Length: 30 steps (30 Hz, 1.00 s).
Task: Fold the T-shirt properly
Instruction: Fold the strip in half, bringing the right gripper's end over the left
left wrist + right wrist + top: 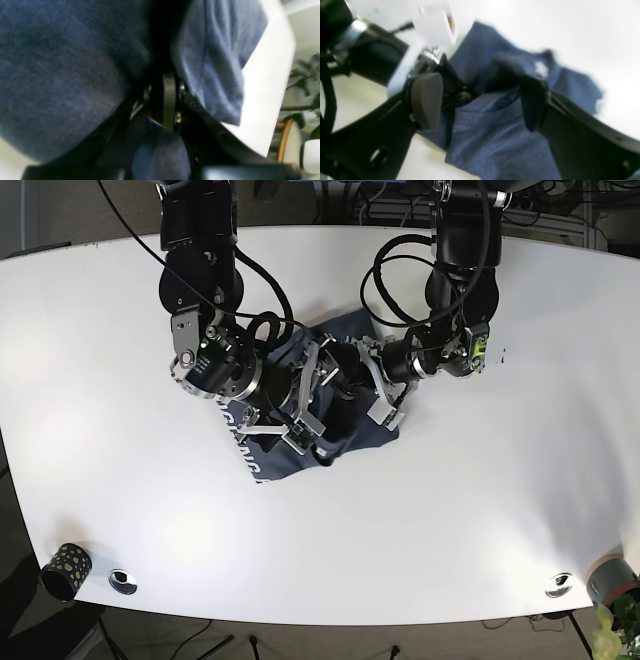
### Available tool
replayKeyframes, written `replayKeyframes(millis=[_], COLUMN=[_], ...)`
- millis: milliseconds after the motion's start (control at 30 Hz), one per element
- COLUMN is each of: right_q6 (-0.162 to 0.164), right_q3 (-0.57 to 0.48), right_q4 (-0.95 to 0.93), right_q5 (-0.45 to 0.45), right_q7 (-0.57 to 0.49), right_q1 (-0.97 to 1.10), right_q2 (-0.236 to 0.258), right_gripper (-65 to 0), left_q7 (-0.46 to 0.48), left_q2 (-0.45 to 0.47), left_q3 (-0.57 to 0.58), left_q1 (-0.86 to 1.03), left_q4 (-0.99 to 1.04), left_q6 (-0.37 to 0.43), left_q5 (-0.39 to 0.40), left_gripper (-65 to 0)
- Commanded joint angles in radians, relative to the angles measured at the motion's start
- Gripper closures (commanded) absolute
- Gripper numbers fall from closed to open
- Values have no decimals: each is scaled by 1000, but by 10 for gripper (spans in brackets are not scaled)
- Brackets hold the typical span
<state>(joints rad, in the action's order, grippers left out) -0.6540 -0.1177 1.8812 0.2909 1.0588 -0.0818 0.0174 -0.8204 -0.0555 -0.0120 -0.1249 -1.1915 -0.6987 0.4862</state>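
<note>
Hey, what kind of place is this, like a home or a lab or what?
Most likely a robotics lab or test workspace: two black arms work a blue T-shirt on a large bare white table, with loose cables and equipment frames behind its far edge. A potted plant stands nearby.

T-shirt: one, centre of frame | my grippers: two, left gripper and right gripper | table: one | dark cup: one, lower left | round discs: two, disc lower left, second disc lower right
</note>
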Motion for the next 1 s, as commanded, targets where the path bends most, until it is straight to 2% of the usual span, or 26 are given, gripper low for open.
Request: replayKeyframes(millis=[0,100,200,300,400,567,733,867,967], right_q6=[0,0,0,0,0,0,0,0,0], right_q3=[29,135,191,195,201,160,56,-37,-84], right_q4=[54,60,22,-47,-99,-81,-42,-45,-53], right_q5=[24,93,155,186,179,179,75,-49,-111], right_q7=[-22,-19,-19,-19,-19,-21,-21,-30,-79], right_q1=[-8,7,21,20,18,23,26,26,27], right_q2=[-1,2,20,39,40,74,100,98,97], right_gripper=[-466,-466,-466,-466,-466,-466,-466,-466,-466], left_q7=[9,6,5,5,5,5,6,9,14], left_q2=[4,21,72,112,176,276,268,216,174], left_q3=[-3,-4,-29,-61,-115,-127,-115,-44,-13], left_q1=[-15,8,46,81,120,126,106,57,24], left_q4=[-86,-186,-293,-373,-419,-390,-357,-319,-270], left_q6=[1,1,1,1,1,1,1,1,1], left_q5=[6,6,6,6,3,1,4,1,1], left_gripper=[-43,-43,-43,-43,-43,-43,-43,-43,-43])
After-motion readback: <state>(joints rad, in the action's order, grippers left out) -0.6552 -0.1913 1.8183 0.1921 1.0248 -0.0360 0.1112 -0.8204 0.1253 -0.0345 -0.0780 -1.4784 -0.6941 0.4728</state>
